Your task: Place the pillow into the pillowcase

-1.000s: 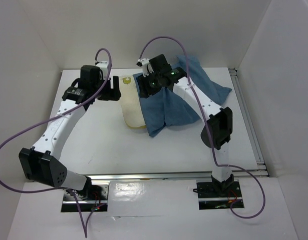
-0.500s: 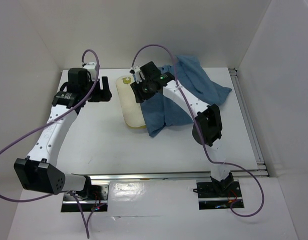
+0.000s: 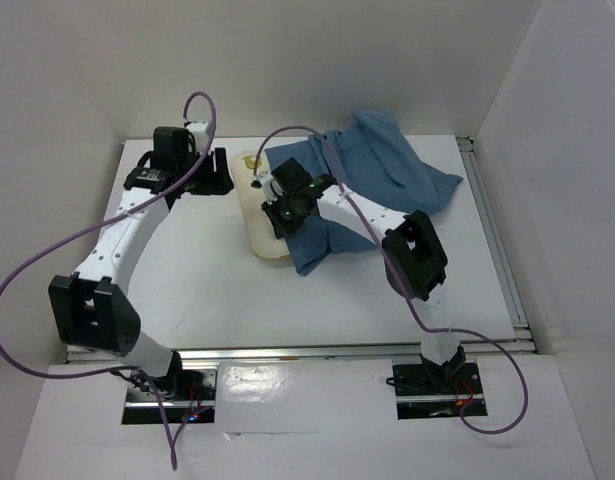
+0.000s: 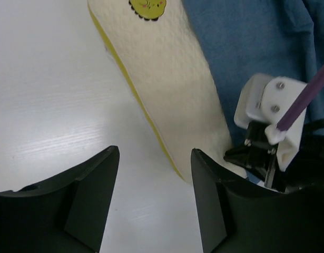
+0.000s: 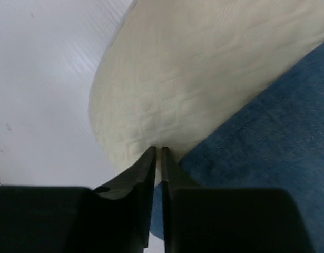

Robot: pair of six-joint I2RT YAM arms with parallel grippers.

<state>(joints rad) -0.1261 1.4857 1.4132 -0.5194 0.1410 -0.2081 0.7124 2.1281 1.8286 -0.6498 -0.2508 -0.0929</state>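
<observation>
The cream pillow (image 3: 255,222) lies at mid-table, its right part inside the blue pillowcase (image 3: 387,175). A yellow mark (image 4: 147,5) shows at its far corner. My right gripper (image 3: 275,220) rests on the pillow beside the pillowcase's open edge. In the right wrist view its jaws (image 5: 157,150) stand nearly together, with nothing between them, where the pillow (image 5: 193,79) meets the pillowcase (image 5: 267,158). My left gripper (image 3: 219,172) hangs open just left of the pillow. Bare table shows between its fingers (image 4: 154,158), with the yellow-edged pillow (image 4: 172,79) just ahead of the right finger and the pillowcase (image 4: 246,37) beyond.
White walls enclose the table on the left, back and right. A metal rail (image 3: 499,250) runs along the right edge. Purple cables (image 3: 307,132) loop over both arms. The right arm's wrist (image 4: 267,121) sits close in front of the left gripper.
My right arm has swung left and toward the near edge, off the pillowcase and onto the pillow, and its jaws have closed. My left gripper shifted slightly and narrowed a little.
</observation>
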